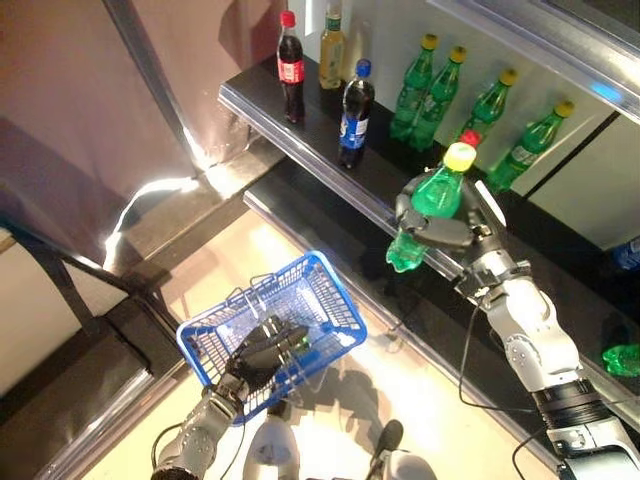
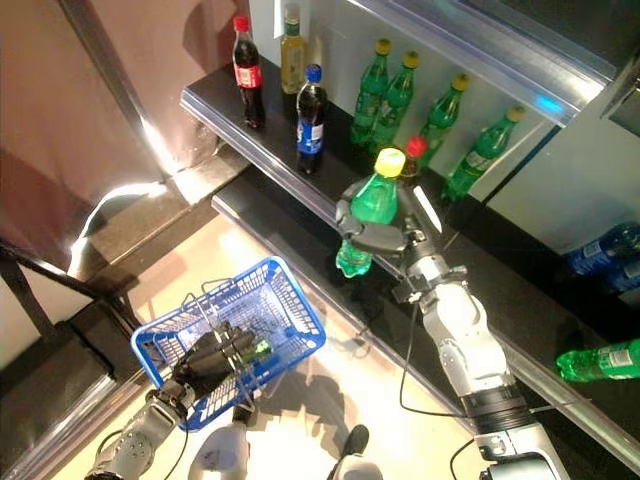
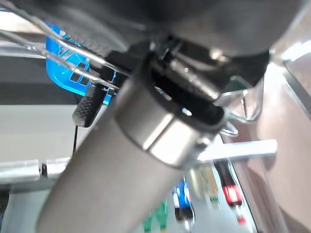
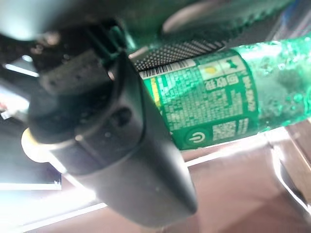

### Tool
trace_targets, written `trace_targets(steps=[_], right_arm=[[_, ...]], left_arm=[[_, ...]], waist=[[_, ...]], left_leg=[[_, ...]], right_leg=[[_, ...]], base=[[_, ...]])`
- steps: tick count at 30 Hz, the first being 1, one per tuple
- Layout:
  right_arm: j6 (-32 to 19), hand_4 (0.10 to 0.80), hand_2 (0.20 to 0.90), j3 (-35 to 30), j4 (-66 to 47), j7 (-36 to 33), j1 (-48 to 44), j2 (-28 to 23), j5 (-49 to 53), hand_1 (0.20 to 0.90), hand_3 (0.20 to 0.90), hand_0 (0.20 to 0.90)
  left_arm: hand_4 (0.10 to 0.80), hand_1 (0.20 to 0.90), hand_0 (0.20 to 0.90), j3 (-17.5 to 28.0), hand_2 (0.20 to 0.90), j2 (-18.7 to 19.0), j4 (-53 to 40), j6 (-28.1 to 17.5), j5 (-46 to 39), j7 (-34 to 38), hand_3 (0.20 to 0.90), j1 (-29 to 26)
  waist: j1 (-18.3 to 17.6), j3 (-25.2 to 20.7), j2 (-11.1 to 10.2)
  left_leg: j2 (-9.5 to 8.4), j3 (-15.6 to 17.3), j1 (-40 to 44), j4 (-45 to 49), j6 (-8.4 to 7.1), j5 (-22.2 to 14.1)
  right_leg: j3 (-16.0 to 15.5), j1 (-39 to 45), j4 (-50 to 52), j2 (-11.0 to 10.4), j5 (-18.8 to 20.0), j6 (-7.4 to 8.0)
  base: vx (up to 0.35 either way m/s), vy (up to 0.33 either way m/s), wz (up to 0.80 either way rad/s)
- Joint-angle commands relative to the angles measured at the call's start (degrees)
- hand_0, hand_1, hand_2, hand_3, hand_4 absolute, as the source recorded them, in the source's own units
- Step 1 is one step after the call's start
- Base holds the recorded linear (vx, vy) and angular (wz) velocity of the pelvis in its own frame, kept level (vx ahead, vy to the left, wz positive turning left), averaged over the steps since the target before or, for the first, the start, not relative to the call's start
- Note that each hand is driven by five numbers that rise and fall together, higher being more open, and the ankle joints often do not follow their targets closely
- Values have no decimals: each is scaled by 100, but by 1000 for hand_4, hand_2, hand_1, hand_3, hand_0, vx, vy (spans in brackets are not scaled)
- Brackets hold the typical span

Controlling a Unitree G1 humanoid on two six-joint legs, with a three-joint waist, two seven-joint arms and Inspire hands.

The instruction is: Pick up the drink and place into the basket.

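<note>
My right hand is shut on a green drink bottle with a yellow cap, held in the air in front of the dark shelf. The right wrist view shows the thumb wrapped over the bottle's green label. Lower left, a blue wire basket hangs from my left hand, which is shut on the basket's metal handles. The bottle is up and to the right of the basket, well apart from it.
On the shelf stand a cola bottle, a yellow drink, a blue-capped dark bottle and several green bottles. A lower shelf runs beneath. Another green bottle lies at the right edge.
</note>
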Motion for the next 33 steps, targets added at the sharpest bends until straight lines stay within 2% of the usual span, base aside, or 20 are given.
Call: trace_targets(steps=[1, 10, 23, 33], right_arm=[[-827, 100, 300, 221, -556, 151, -579, 102, 273, 300, 200, 300], [-908, 100, 300, 627, -659, 86, -674, 360, 269, 300, 200, 300], [-1040, 100, 300, 1265, -608, -111, -800, 675, 139, 300, 200, 300], [-963, 100, 300, 1775, -121, -225, -921, 825, -227, 300, 200, 300]], left_arm=[[100, 300, 300, -437, 300, 6, -1392, -563, -707, -539, 200, -445], [100, 300, 300, -605, 300, 101, -2188, -507, -827, -383, 200, -605], [100, 300, 300, -820, 300, 248, -3294, -112, -1011, -637, 200, -748], [100, 300, 300, -975, 300, 297, -3751, -31, -1076, -893, 200, -896]], waist=[[121, -1631, -82], [356, -1647, -188], [692, -1674, -248], [845, -1733, -255]], left_leg=[[-56, 247, 238, -22, 138, -403], [-134, -21, 141, -22, 174, -370], [-184, -385, 11, -22, 168, -263], [-202, -524, -42, -22, 159, -217]], right_leg=[[-106, 215, -12, -173, -78, 169], [-228, 318, -12, -143, -135, 184], [-402, 473, -11, -87, -219, 181], [-508, 513, 14, -120, -238, 202]], base=[[-23, -24, 18], [-11, -30, 16], [5, -24, 14], [16, -5, 6]])
